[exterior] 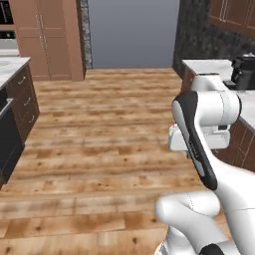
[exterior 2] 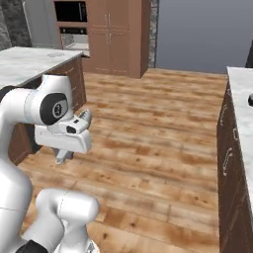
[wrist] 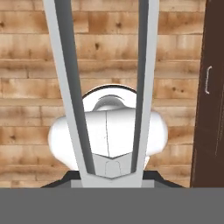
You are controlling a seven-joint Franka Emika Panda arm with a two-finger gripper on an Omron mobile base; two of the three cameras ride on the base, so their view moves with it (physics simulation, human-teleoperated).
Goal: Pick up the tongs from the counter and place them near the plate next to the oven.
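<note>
Base views flank arm, share wood floor (exterior: 99, 149); hand view looks down.

No words, brands, labels or signs can be read anywhere in these pictures. The one mark that comes close is a small pale symbol on the round dark cap of the arm's joint (exterior 2: 56, 109) in the right base view, and it is too small and blurred to make out as a letter or number.
</note>
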